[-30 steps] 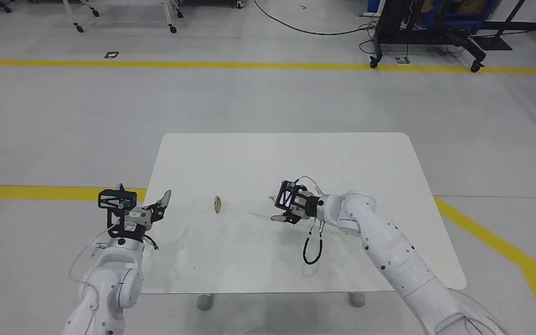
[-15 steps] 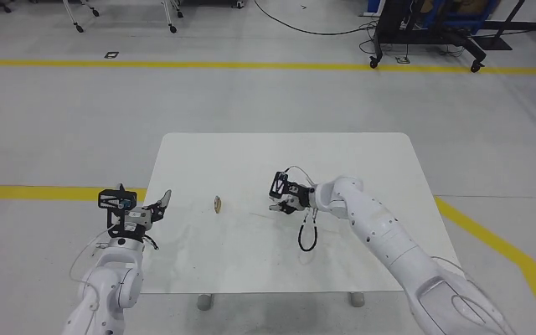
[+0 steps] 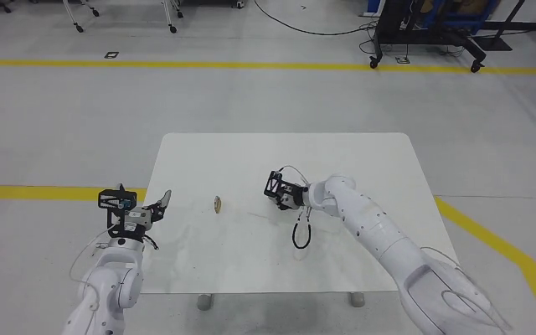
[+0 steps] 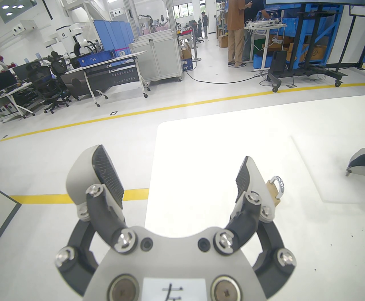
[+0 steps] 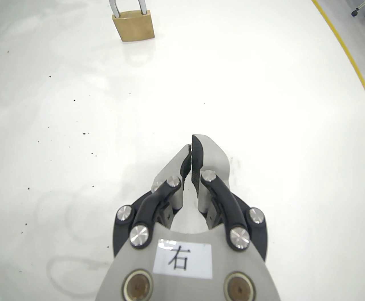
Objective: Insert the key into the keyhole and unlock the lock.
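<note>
1. Since a second ago, in the top view, the right claw (image 3: 275, 191) has slid across the white table (image 3: 352, 159) toward the padlock (image 3: 217, 203). It now sits near the padlock without touching it, and the left claw (image 3: 159, 207) has stayed at the table's left edge. From up here the padlock is only a small brass speck, and the left claw looks open, but we cannot tell how the right one stands.
2. The left wrist view confirms one of them: the left claw (image 4: 174, 159) is spread wide, its ribbed black pads (image 4: 108, 171) bare. The padlock (image 4: 275, 188) stands on the table (image 4: 214, 142) just beyond one finger, which hides part of its brass body. Its curved silver shackle (image 4: 281, 183) shows.
3. In the right wrist view the right claw (image 5: 191, 145) is pressed together, its ribbed pads meeting at the tips. Whether a key sits between them we cannot tell. Ahead, well apart, the padlock (image 5: 133, 27) stands upright, with a squarish brass body and a steel shackle cut off by the frame's edge. The table (image 5: 256, 85) looks glossy and is flecked with dark specks.
</note>
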You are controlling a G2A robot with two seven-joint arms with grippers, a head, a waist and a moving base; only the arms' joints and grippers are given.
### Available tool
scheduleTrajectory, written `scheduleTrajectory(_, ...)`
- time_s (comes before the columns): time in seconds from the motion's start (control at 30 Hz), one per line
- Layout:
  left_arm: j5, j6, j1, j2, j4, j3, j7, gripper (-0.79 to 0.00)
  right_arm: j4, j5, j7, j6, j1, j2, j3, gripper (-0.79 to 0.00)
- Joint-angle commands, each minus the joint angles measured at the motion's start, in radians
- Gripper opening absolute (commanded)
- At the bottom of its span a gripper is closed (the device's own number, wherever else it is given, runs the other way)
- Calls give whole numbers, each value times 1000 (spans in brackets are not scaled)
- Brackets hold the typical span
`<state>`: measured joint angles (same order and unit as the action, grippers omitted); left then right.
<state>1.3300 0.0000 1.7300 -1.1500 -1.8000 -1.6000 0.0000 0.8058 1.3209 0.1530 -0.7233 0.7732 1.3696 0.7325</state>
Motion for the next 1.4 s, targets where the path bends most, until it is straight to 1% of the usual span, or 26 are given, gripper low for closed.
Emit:
scheduleTrajectory(0.0, 0, 0, 0, 0, 0, 0, 0, 0, 14, 23, -45, 13, 11, -8, 10, -785)
scheduleTrajectory(0.13, 0, 0, 0, 0, 0, 0, 0, 0, 69, 95, -180, 43, 72, -38, 43, -785)
scheduleTrajectory(0.3, 0, 0, 0, 0, 0, 0, 0, 0, 152, 208, -386, 80, 172, -91, 106, -785)
scheduleTrajectory(0.37, 0, 0, 0, 0, 0, 0, 0, 0, 190, 254, -459, 80, 207, -112, 134, -785)
scheduleTrajectory(0.77, 0, 0, 0, 0, 0, 0, 0, 0, 190, 254, -459, 80, 207, -112, 134, -785)
scheduleTrajectory(0.87, 4, -64, -23, -1, -52, 34, -16, 0, 190, 254, -459, 80, 207, -112, 134, -785)
scheduleTrajectory(0.93, 28, -136, -73, -1, -72, 87, -62, 0, 190, 254, -459, 80, 207, -112, 134, -785)
scheduleTrajectory(1.0, 50, -217, -153, -3, -67, 156, -115, 0, 190, 254, -459, 80, 207, -112, 134, -785)
scheduleTrajectory(1.07, 40, -306, -254, -8, -22, 228, -182, 0, 190, 254, -459, 80, 207, -112, 134, -785)
scheduleTrajectory(1.17, 7, -404, -426, -21, 85, 330, -284, 0, 190, 254, -459, 80, 207, -112, 134, -785)
scheduleTrajectory(1.27, 0, -437, -571, -40, 192, 429, -377, 0, 190, 254, -459, 80, 207, -112, 134, -785)
scheduleTrajectory(1.37, 34, -440, -673, -60, 278, 520, -437, 0, 190, 254, -459, 80, 207, -112, 134, -785)
